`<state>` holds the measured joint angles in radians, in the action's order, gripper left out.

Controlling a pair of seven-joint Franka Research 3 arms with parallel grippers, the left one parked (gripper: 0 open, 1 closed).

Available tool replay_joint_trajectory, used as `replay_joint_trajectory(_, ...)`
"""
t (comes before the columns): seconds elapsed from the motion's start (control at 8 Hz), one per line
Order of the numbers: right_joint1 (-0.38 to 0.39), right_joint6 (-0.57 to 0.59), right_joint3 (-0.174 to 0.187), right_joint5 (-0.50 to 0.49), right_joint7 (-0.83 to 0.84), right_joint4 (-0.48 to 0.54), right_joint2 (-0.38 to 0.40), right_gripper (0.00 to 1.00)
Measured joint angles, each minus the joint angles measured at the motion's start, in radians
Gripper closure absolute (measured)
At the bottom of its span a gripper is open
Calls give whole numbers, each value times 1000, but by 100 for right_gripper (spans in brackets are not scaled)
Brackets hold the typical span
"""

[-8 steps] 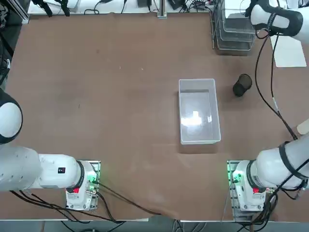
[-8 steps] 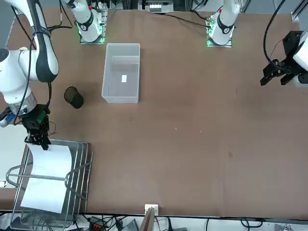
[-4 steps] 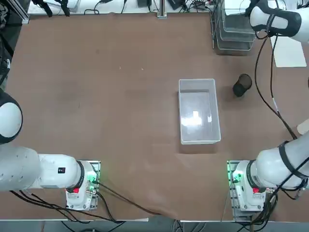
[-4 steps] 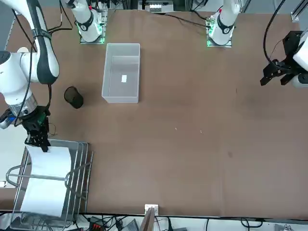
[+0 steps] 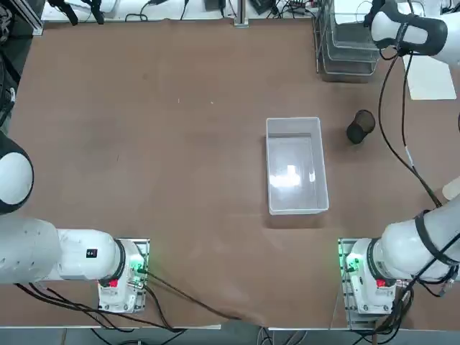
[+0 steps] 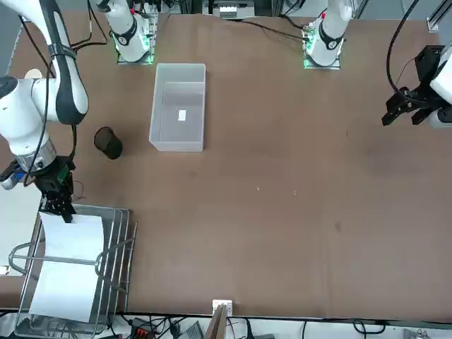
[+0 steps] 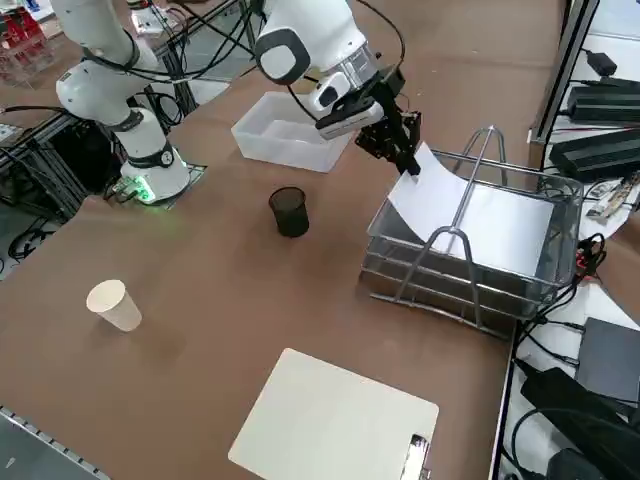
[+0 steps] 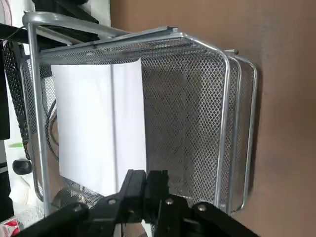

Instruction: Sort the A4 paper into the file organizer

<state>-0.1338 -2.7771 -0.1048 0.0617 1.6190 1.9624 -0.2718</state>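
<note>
- Plainly, a brown table [image 5: 180, 180] carries the file organizer [image 7: 565, 190], with cables [image 7: 556, 345] on the white strip beside it.
- The right wrist view shows the right gripper [image 8: 151, 174] at the organizer, closed narrow on the A4 paper [image 8: 94, 123]; the top view doesn't.
- The sheet lies in the organizer's top, its near edge raised.
- Around the organizer: one clear bin [image 7: 285, 130], two cups [image 7: 289, 212] [image 7: 115, 305], one clipboard [image 7: 335, 420].

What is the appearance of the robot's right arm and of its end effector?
The right arm is white and rounded, with dark grey bands and a silvery ring near the wrist. Black cables run along it. The right end effector is black and angular, with small round screws.
</note>
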Motion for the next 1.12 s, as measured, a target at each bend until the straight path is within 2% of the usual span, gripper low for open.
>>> replay_joint_trajectory(0.25, 2, 0, -1, 0, -2, 7, 0, 85)
replay_joint_trajectory(0.75, 3, 3, -1, 0, -31, 9, 2, 14)
replay_joint_trajectory(0.88, 3, 22, -1, 1, -53, 8, 6, 0)
replay_joint_trajectory(1.12, 2, 138, -1, 2, -152, -1, 39, 0)
